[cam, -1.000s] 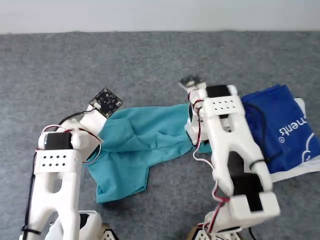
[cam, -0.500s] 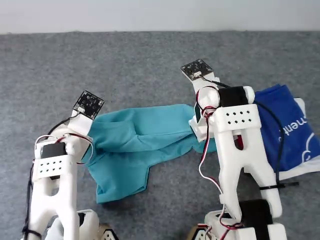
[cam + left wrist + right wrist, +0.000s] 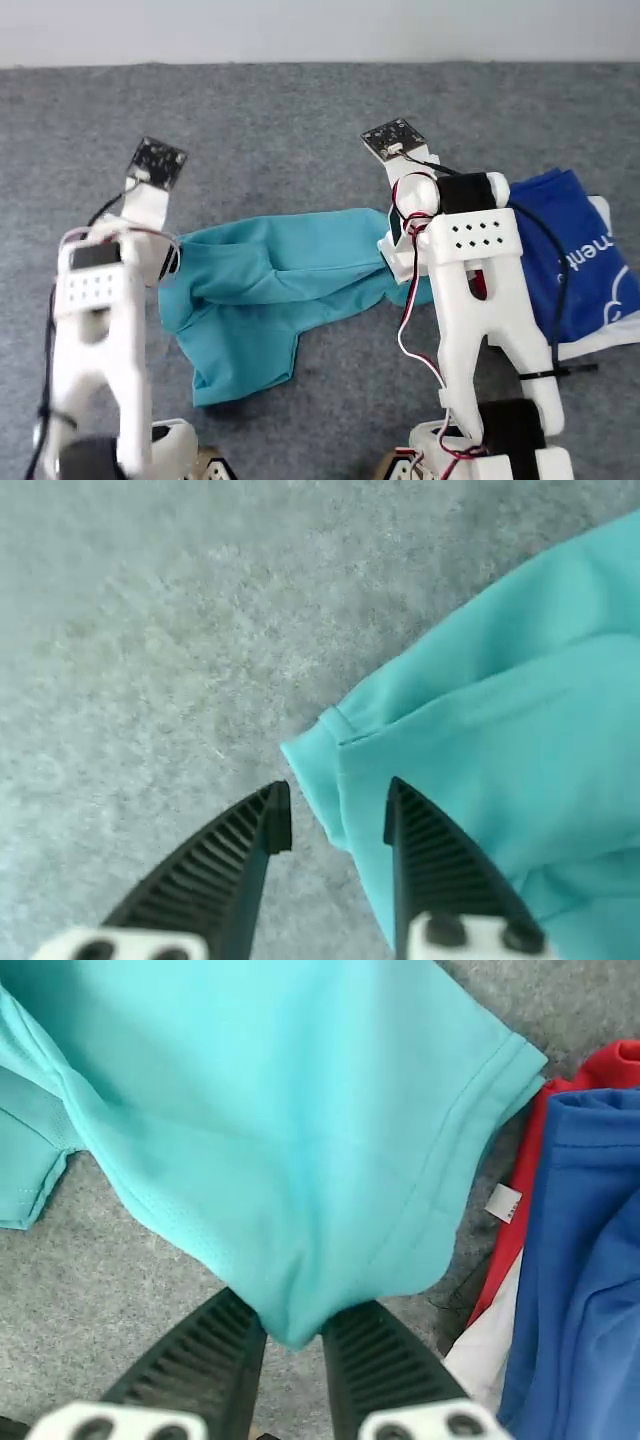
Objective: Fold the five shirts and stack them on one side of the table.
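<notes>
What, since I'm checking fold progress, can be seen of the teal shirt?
The teal shirt is soft, matte cloth with stitched hems, lying unfolded and rumpled across the grey table. The right gripper pinches a bunched edge near the blue shirt; the left gripper stands open at a hemmed corner.

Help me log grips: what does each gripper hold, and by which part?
The right gripper pinches a bunched fold of the teal shirt. The left gripper is open around a hem corner, holding nothing.
</notes>
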